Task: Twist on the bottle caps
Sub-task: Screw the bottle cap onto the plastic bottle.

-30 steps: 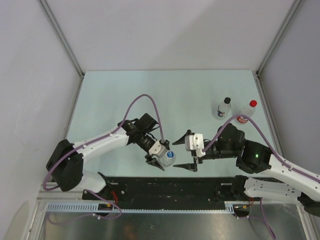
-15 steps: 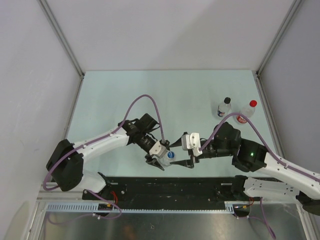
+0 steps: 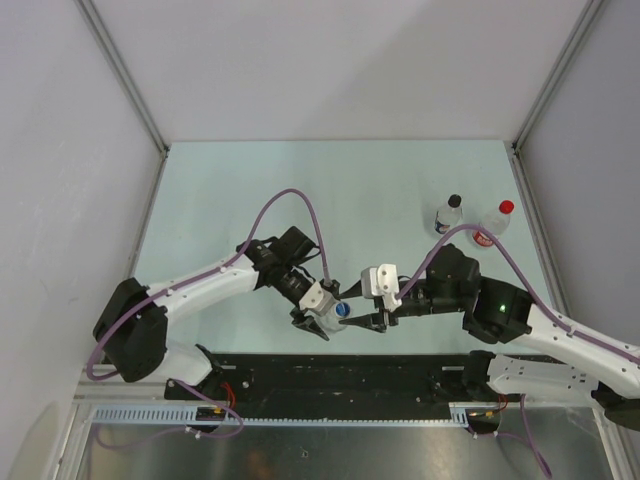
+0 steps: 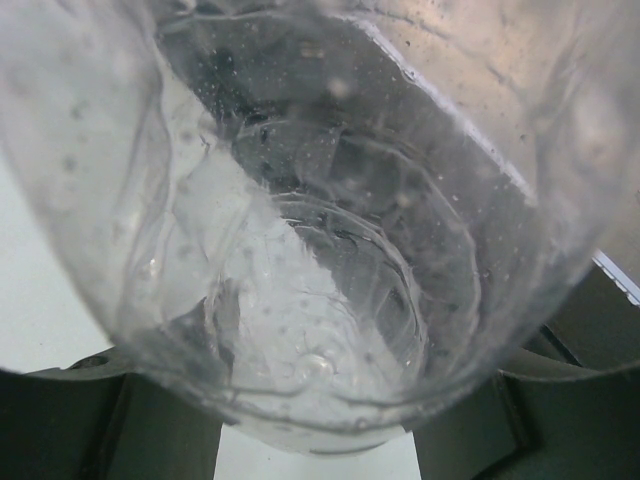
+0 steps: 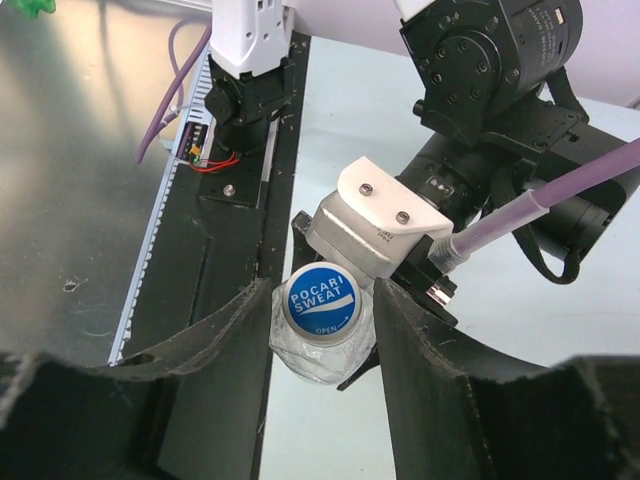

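Your left claw (image 3: 326, 314) clamps a clear bottle (image 3: 333, 318) at the 6 o'clock edge of the surface (image 3: 250, 190), and your right claw (image 3: 352, 308) faces its blue cap (image 3: 341, 310) from 3 o'clock. A black-capped bottle (image 3: 449, 215) and a red-capped bottle (image 3: 493, 222) stand at 2 o'clock. On your left wrist view the bottle wall fills everything, with dark fingers (image 4: 60, 430) at 7 and 5. On your right wrist view the jaws are half apart, straddling the cap — slim gaps either side.

Pale green table (image 3: 300, 180) between white walls (image 3: 330, 60), grey metal posts (image 3: 120, 75) at its far corners, black plate (image 3: 340, 375) along the near edge, white slotted rail (image 3: 150, 412) beside it, shiny steel sheet (image 3: 330, 450) at the bottom, red wires (image 5: 215, 162) by the rail.
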Tool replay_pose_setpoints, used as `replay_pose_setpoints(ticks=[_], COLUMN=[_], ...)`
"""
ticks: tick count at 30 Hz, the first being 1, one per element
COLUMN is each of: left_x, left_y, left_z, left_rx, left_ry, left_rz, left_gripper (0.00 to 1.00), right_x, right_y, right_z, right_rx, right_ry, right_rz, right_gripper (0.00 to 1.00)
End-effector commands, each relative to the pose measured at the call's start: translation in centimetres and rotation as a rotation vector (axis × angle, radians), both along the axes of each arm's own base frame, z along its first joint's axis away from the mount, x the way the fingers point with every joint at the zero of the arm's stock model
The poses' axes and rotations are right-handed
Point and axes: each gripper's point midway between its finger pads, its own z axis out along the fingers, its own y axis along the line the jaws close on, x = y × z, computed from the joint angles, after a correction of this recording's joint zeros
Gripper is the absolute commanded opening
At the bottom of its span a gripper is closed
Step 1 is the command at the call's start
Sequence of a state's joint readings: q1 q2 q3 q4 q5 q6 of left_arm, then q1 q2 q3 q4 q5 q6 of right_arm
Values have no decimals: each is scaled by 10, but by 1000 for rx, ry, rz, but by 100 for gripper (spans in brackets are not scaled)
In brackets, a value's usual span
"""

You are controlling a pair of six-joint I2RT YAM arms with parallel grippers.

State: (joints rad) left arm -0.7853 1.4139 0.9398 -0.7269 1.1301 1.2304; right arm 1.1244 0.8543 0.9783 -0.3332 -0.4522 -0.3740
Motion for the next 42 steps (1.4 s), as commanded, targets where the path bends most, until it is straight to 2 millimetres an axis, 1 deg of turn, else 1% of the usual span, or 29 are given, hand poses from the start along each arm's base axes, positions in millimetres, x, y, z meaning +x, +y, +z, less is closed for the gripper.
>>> replay_pose_setpoints(ticks=[1, 3, 6, 8, 11, 14, 18, 20, 22, 26, 28, 31, 34, 36, 39, 42], left_x=[2, 2, 4, 8, 24, 47, 70, 76, 79, 85, 87, 94, 103, 106, 111, 118], left_y=[-8, -8, -9, -10, -16, -17, -17, -17, -17, -16, -17, -20, -23, -25, -27, -29], left_z=[17, 17, 18, 20, 27, 37, 56, 63, 68, 73, 73, 70, 66, 63, 60, 57], left_rx=[-50, -50, -45, -34, -11, -13, -44, -55, -62, -65, -60, -42, -17, -8, 5, 22], left_ry=[-19, -19, -23, -27, -49, -75, -69, -77, -93, -125, -125, -123, -117, -114, -110, -102], left_rz=[-17, -17, -11, 2, 49, 108, 167, 182, 189, 205, 212, 230, 255, 261, 273, 292], left_gripper=[47, 47, 47, 47, 49, 50, 49, 49, 48, 47, 46, 46, 46, 46, 47, 46], right_x=[1, 1, 2, 5, 16, 35, 56, 64, 70, 86, 96, 105, 109, 108, 103, 95], right_y=[1, 1, 2, 2, 1, -5, -12, -15, -18, -27, -31, -32, -29, -21, -4, 11], right_z=[20, 20, 20, 18, 10, 4, -9, -17, -25, -27, -27, -41, -57, -63, -75, -86], right_rx=[41, 42, 45, 38, 11, -6, -14, -8, -3, 53, 99, 120, 137, 161, 168, 153], right_ry=[-7, -4, 9, 28, 72, 128, 205, 243, 277, 360, 439, 559, 685, 764, 802, 808], right_rz=[-13, -15, -24, -46, -130, -273, -443, -512, -572, -721, -819, -942, -1047, -1076, -1115, -1125], right_gripper=[49, 45, 34, 30, 25, 21, 20, 21, 23, 23, 22, 22, 20, 19, 19, 23])
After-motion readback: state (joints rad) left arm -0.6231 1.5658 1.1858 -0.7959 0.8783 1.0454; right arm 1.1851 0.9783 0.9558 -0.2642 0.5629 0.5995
